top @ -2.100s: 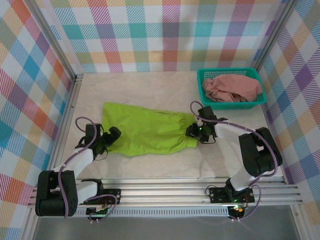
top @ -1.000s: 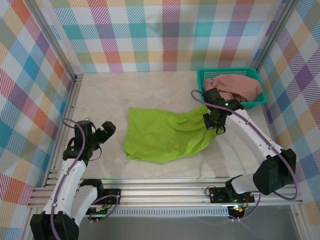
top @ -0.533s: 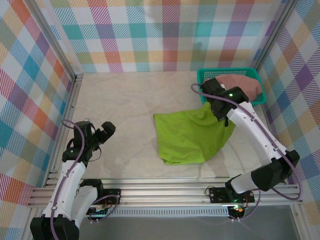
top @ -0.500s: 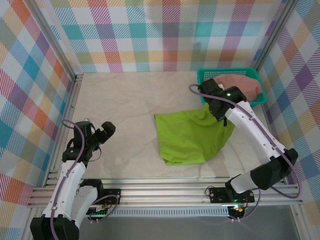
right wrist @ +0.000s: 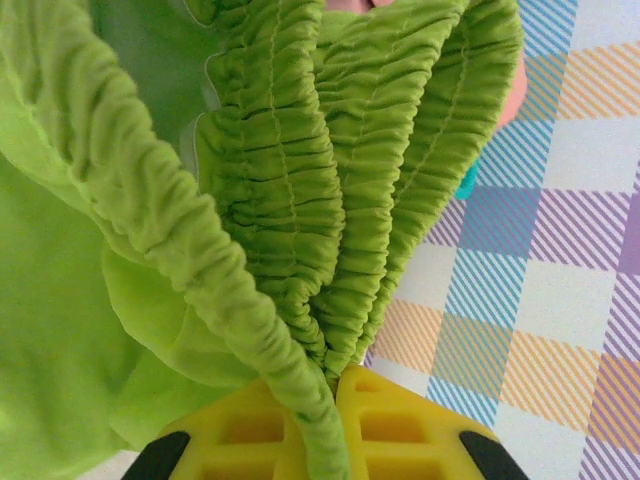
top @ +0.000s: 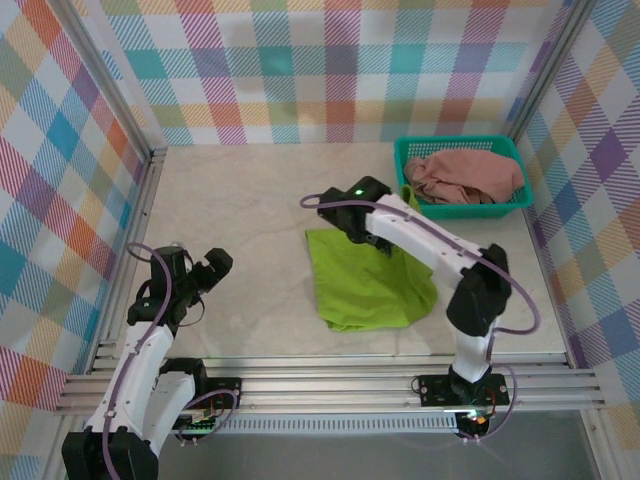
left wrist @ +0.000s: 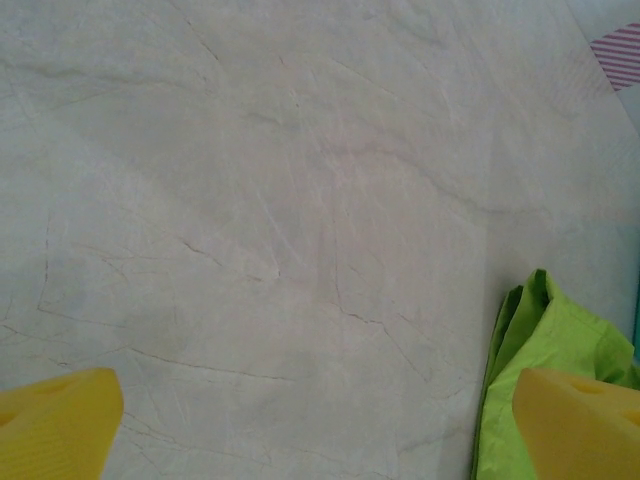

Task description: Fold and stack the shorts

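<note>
So, you are early in the job. The lime green shorts (top: 365, 285) lie on the table (top: 240, 200) near the teal basket (top: 458, 141), toward the arms and a little left of it. From above they look doubled over into a rough, skewed square, so I would judge one fold as under way rather than finished. Your right gripper (right wrist: 318, 400) is clamped on the gathered waistband (right wrist: 290, 200), which bunches in several ridges between the yellow fingers (right wrist: 400, 415) and seems held up off the surface. Your left gripper (left wrist: 318, 428) hangs gaping and empty over bare table, well apart from the green cloth, whose edge peeks in at the right of its wrist view. The salmon pink shorts (top: 465, 178) sit crumpled in the basket, and nothing suggests they have been folded. What is left for you: lay the waistband down, square and flatten the green pair, probably fold it once more, then lift out the pink pair, fold it and stack the two.
</note>
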### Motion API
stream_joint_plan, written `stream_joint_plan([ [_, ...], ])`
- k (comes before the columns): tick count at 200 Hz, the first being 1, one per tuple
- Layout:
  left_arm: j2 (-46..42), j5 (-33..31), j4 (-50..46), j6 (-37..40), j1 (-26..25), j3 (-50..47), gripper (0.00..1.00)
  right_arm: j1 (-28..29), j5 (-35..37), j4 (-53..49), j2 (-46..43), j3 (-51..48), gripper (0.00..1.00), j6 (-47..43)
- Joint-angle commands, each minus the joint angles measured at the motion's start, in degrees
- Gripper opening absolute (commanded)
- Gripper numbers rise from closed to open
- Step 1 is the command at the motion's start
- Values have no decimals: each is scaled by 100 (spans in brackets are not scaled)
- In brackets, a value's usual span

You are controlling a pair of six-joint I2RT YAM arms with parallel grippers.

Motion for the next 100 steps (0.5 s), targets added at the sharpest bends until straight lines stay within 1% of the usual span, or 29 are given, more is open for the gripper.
stream_joint_plan([
  [1, -39, 95, 214, -60, -34, -94, 100, 340, 209, -1094, 536, 536, 0, 961],
  [30, -44, 103, 242, -77, -34, -142, 100, 735, -11, -1096, 1165, 1110, 0, 1139],
  [48, -66, 112, 270, -110, -34, -181, 100, 908, -256, -1091, 1565, 1537, 3, 1215],
  [64, -92, 122, 320, -160, -34, -231, 100, 1026, -595, -959, 1861, 1876, 7, 1214],
  [73, -100, 135, 350, -198, -34, -259, 100, 1072, -950, -711, 1967, 1991, 10, 1125],
  [83, -110, 154, 395, -247, -34, -286, 100, 1116, -1512, -273, 2020, 2006, 17, 936],
  [91, -119, 184, 433, -294, -34, -305, 100, 1128, -2221, 188, 1963, 1936, 25, 788],
  [100, -126, 221, 471, -338, -34, -309, 100, 1120, -2943, 774, 1796, 1769, 38, 711],
])
